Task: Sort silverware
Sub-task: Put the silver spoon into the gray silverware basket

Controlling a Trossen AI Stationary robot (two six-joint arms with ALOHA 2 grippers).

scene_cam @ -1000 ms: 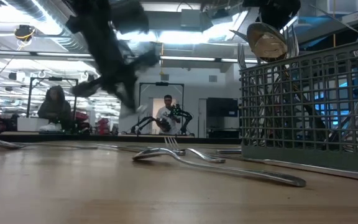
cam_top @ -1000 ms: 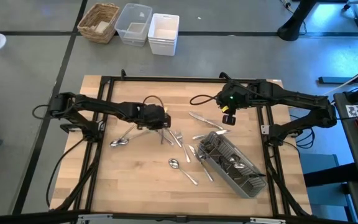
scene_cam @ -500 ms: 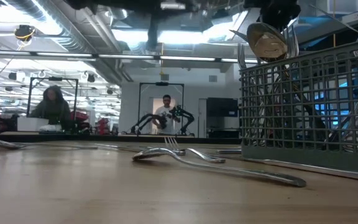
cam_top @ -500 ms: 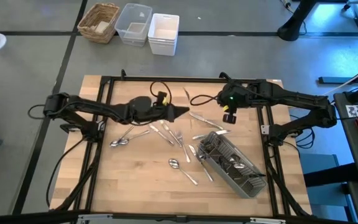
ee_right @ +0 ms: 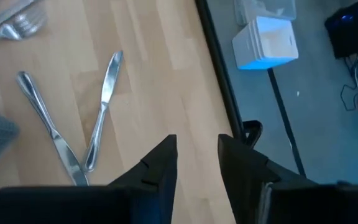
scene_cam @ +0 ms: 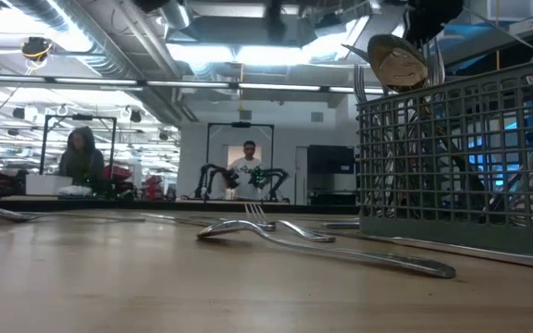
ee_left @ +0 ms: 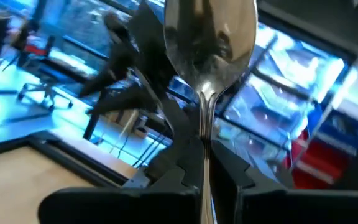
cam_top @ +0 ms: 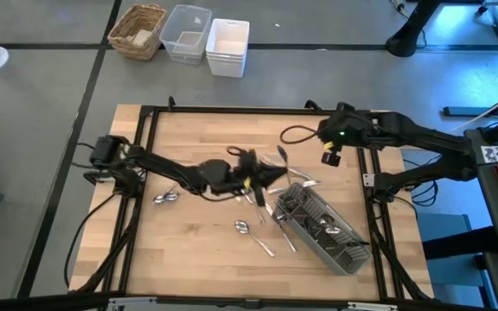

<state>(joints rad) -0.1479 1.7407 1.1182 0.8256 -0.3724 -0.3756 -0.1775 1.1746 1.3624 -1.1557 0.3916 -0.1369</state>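
My left gripper point(cam_top: 271, 175) reaches out over the table's middle, shut on a shiny spoon point(ee_left: 210, 50) whose bowl sticks out to the side of the fingertips. The grey slatted caddy point(cam_top: 322, 229) lies toward the near right with several pieces standing in it point(scene_cam: 396, 60). Loose silverware lies flat on the wood: spoons point(cam_top: 164, 197) at the left, a spoon point(cam_top: 242, 227) near the middle, forks point(cam_top: 253, 197) below my left gripper, a fork point(scene_cam: 276, 231). My right gripper point(cam_top: 329, 158) hangs open over the far right, nothing between its fingers point(ee_right: 197, 146); a knife point(ee_right: 103, 106) lies beneath it. My left gripper pinches the spoon's handle point(ee_left: 205, 165) between its two fingers. The fingers lie across the handle, roughly level and pointing toward the table's right edge. The bowl point(ee_left: 210, 50) and neck stand out to the side of the fingertips, and the spoon is lifted clear of the table.
A black frame point(cam_top: 232, 111) rims the table. Beyond the far edge stand a wicker basket point(cam_top: 138, 30), a clear bin point(cam_top: 186, 33) and a white bin point(cam_top: 227, 46). People sit and stand in the room behind point(scene_cam: 80, 162).
My left gripper has risen from the loose pile at the table's middle with the spoon, gone toward the right edge and the caddy, and tipped from pointing down to about level while rolling. My right gripper has drawn back a little toward the right edge, still open.
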